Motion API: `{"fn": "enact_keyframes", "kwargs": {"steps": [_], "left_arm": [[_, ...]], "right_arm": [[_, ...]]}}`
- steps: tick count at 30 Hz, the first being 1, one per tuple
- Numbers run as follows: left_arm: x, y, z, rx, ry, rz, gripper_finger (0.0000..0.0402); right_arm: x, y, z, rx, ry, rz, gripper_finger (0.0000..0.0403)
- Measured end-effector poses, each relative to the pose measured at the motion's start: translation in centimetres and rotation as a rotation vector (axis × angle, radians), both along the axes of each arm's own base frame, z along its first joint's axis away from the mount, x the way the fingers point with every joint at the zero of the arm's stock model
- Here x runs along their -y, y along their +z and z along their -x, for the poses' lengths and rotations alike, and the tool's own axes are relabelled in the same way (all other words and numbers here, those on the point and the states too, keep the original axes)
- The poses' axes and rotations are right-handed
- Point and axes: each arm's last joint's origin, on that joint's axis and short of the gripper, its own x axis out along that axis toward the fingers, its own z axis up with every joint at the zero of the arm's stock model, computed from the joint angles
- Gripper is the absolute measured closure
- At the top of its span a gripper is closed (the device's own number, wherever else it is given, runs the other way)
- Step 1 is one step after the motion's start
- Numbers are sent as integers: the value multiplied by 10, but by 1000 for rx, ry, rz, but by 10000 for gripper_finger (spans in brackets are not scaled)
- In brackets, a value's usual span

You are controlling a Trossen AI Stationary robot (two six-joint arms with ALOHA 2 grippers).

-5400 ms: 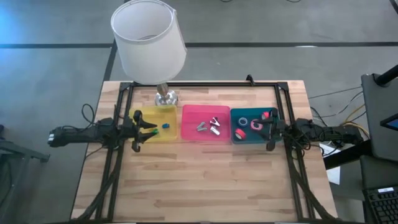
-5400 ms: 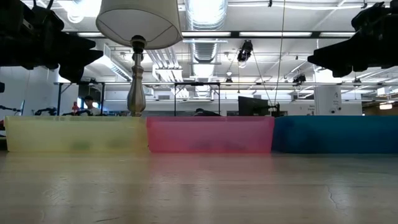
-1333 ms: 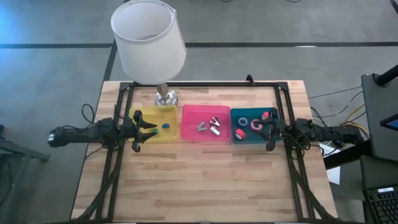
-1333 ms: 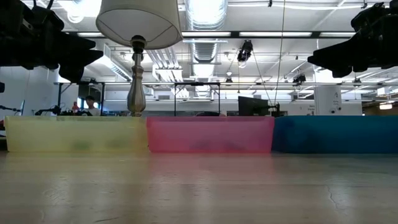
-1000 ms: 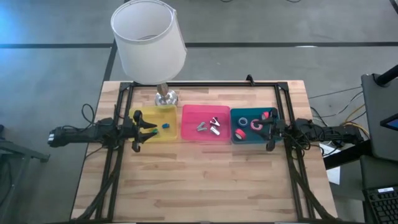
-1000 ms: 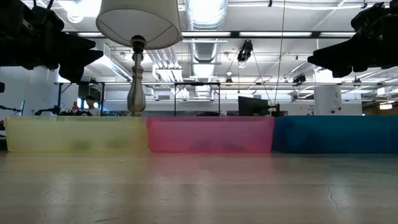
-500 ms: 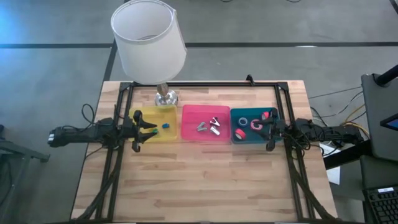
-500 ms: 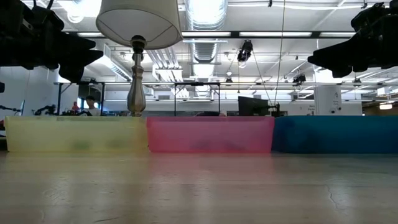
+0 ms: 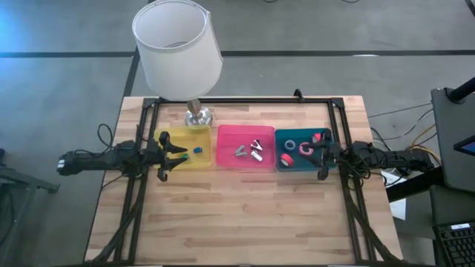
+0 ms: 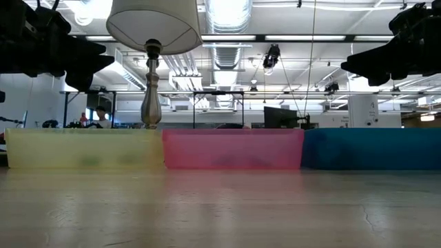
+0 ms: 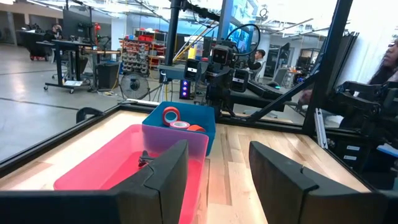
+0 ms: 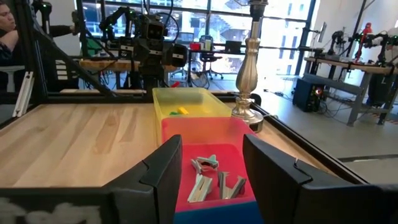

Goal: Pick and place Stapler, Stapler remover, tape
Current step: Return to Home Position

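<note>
Three bins stand in a row across the table. The yellow bin [image 9: 191, 148] holds small objects, one blue [image 9: 197, 149] and one green [image 9: 183, 157]. Silvery claw-like stapler removers [image 9: 249, 151] lie in the pink bin [image 9: 245, 165]. Red and blue tape rolls [image 9: 303, 148] lie in the teal bin [image 9: 300, 166]. My left gripper [image 9: 180, 152] hovers open over the yellow bin's left side. My right gripper [image 9: 315, 154] hovers open over the teal bin's right side. In the left wrist view the tape rolls [image 11: 171, 116] show beyond the pink bin [image 11: 118, 171].
A lamp with a large white shade [image 9: 177, 46] stands on its metal base [image 9: 198, 115] just beyond the yellow bin. A black frame [image 9: 245, 101] runs around the work area. Bare wooden tabletop [image 9: 245, 215] lies on the near side of the bins.
</note>
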Motion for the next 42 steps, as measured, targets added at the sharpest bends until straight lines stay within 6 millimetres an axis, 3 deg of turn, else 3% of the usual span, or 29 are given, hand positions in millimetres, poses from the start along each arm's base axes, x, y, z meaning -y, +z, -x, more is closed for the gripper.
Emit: {"fn": "enact_keyframes", "kwargs": {"steps": [42], "left_arm": [[0,0,0,0,0,0,227]], "right_arm": [[0,0,0,0,0,0,252]]}}
